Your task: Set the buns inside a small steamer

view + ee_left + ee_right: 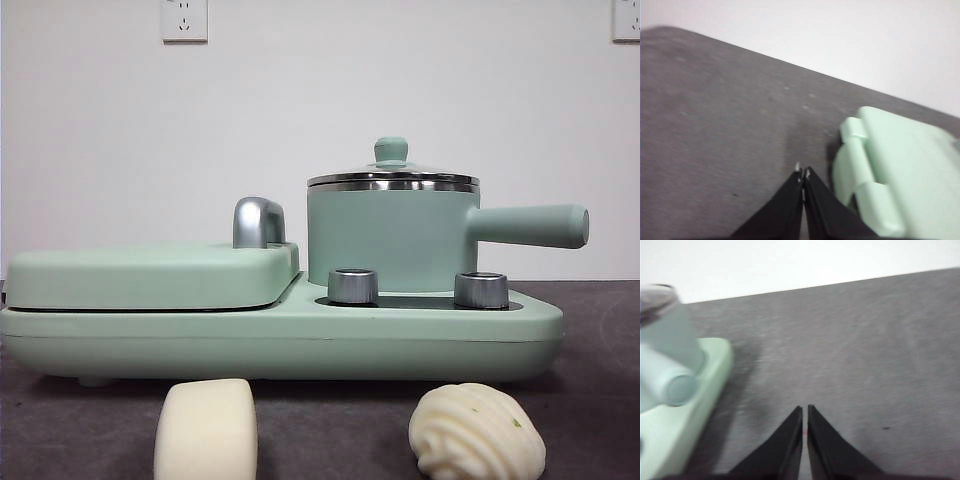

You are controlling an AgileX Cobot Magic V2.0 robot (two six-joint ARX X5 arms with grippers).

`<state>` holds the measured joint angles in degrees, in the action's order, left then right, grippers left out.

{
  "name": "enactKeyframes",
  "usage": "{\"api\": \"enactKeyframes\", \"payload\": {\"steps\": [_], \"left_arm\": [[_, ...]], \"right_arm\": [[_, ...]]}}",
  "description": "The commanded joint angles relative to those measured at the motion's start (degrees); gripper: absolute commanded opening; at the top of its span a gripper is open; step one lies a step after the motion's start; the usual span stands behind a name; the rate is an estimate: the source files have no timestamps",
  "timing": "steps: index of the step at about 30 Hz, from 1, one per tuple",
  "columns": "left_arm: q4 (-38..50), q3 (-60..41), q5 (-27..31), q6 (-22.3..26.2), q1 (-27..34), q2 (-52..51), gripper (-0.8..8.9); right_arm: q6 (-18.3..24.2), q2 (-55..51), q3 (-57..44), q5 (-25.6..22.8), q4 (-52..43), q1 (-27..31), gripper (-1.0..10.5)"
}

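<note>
Two buns lie on the tabletop [600,330] in front of the cooker [280,340]: the smooth bun [206,430] and the ridged bun [477,434]. The steamer [392,235] sits lidded on the cooker. The left gripper [802,172] and right gripper [804,410] hover beside the cooker, jaws pressed together.

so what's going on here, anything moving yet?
Nothing is being handled. Both buns, the smooth bun and the swirled bun, sit on the table in front of the mint-green cooker base. The small steamer stands on that base with its glass lid on. The left gripper and right gripper are both shut and empty, over bare table off either end of the appliance. Neither arm shows in the front view.
</note>
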<state>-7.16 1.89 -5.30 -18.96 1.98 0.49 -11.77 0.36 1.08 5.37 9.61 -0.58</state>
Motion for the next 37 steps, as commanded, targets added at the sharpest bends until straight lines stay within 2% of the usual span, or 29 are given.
{"api": "enactKeyframes", "payload": {"steps": [1,6,11,16,20,25,28,33,37], "left_arm": [[0.63,0.70,-1.07,-5.46,-0.77,1.03,0.09],[0.48,4.50,-1.55,-6.38,-2.97,5.77,0.09],[0.07,10.23,-4.63,-6.19,-5.20,13.42,0.09],[-3.48,18.73,-7.72,-5.03,-7.74,22.67,0.08],[-8.09,27.17,-11.41,-0.15,-9.79,30.10,0.08],[-17.14,38.71,-14.51,8.28,-12.55,39.54,0.08],[-21.18,44.37,-18.43,12.57,-14.10,43.87,0.08],[-23.69,50.36,-26.60,16.46,-16.63,47.69,0.08],[-22.67,51.32,-27.78,17.03,-17.79,47.84,0.08]], "right_arm": [[-5.90,-0.11,2.45,1.29,-0.04,-0.04,0.1],[-11.02,1.38,9.07,4.85,2.69,-0.04,0.1],[-11.10,6.34,17.99,8.96,7.41,-0.04,0.1],[-7.54,13.81,28.41,13.29,13.86,-0.04,0.1],[-4.02,19.89,36.00,19.26,19.50,-0.04,0.1],[6.10,26.80,44.30,27.34,27.85,-0.04,0.1],[10.34,29.86,47.74,32.55,31.26,-0.04,0.1],[11.28,31.69,49.53,39.17,31.04,-0.04,0.1],[11.19,31.71,49.53,39.58,31.04,-0.04,0.1]]}}
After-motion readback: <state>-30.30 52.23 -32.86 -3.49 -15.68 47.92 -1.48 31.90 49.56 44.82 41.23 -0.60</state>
